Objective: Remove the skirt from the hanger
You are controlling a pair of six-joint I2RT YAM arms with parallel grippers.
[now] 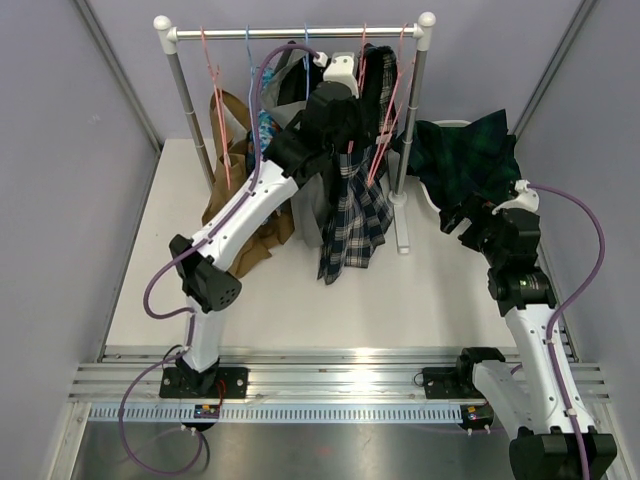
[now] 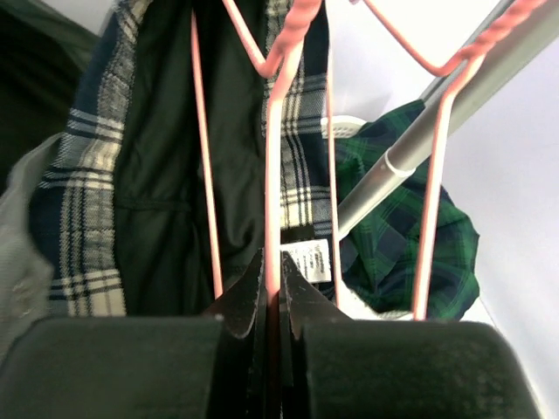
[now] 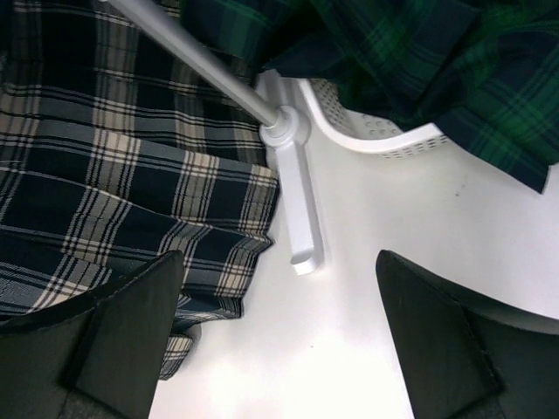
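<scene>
A navy and cream plaid skirt (image 1: 355, 215) hangs from a pink wire hanger (image 1: 378, 150) on the rack, its hem reaching the table. My left gripper (image 1: 348, 150) is up at the rack. In the left wrist view its jaws (image 2: 273, 284) are shut on a pink hanger wire (image 2: 273, 175), with the skirt (image 2: 87, 218) and its dark lining right behind. My right gripper (image 1: 462, 218) hovers open to the right of the rack's post, above the table. In the right wrist view the open fingers (image 3: 279, 332) hold nothing, and the skirt's hem (image 3: 105, 175) lies to the left.
The white rack (image 1: 300, 32) carries more pink and blue hangers, a brown garment (image 1: 228, 180) and a grey one. Its right foot (image 3: 297, 209) rests on the table. A white basket (image 3: 376, 131) at the right holds a green plaid garment (image 1: 468, 155). Purple walls close in both sides.
</scene>
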